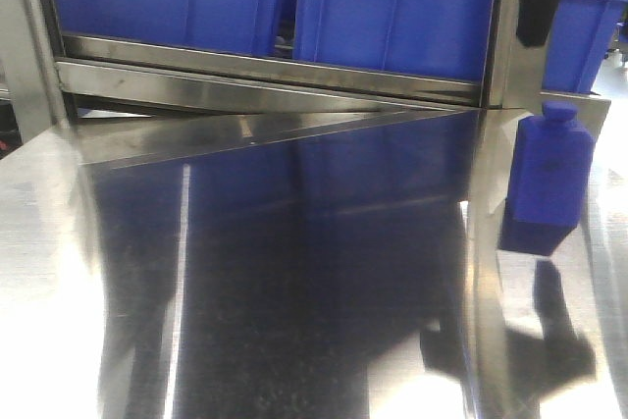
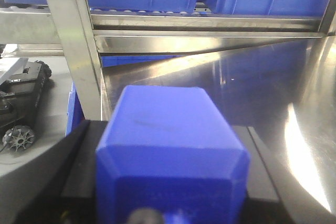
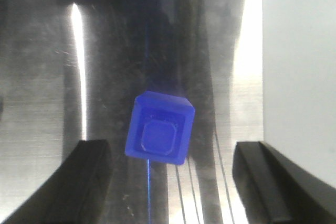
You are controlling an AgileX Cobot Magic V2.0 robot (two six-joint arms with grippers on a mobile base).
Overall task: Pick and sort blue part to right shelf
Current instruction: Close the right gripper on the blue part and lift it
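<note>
Hovering my right pincer [image 3: 173, 153] spread wide over the blue part [image 3: 159, 128] before the right shelf [image 1: 265, 80], I judge it light, rigid, slick; grip its flat sides.

The table [image 1: 294, 272] lies open across its middle — wide passing room. At the back the shelf [image 1: 27, 46] bars the way with front rail [image 1: 265, 80] and blue bins [image 1: 392, 17]. A blue part [image 1: 546, 183] stands by a shelf post [image 1: 505, 56] — right gripper [image 3: 170, 148] spread above, gaps either side. A blue block [image 2: 173, 150] fills the left gripper [image 2: 169, 132].
</note>
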